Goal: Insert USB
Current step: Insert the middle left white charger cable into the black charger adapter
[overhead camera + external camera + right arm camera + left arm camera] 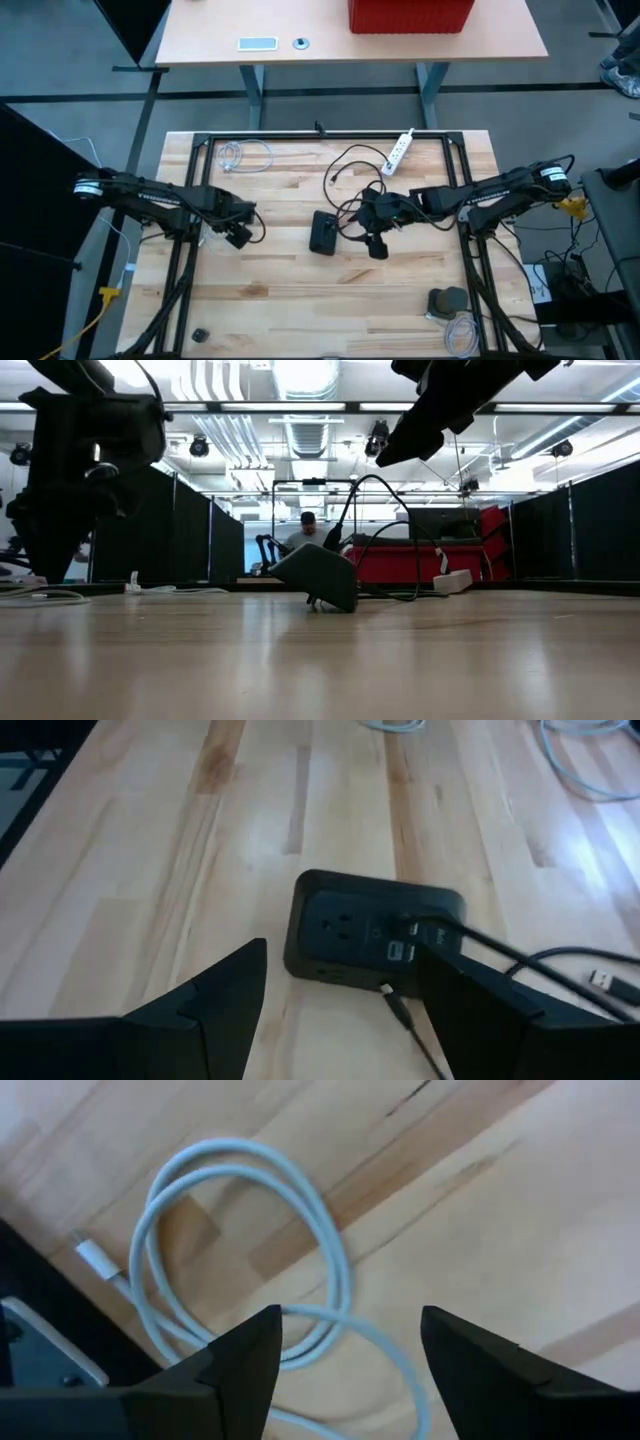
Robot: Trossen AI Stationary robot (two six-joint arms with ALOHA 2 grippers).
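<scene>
A black charging hub lies mid-table and sits tilted in the low view. In the right wrist view the hub has a black cable running from its port face, and a loose USB plug lies on the wood beside it. My right gripper hovers open just right of the hub, touching nothing. My left gripper hangs open over a coiled white cable, whose connector lies on the table.
A white power strip and tangled black cables lie behind the hub. Another white cable coil sits at far left. A grey puck and a cable coil are near right. A black frame borders the table.
</scene>
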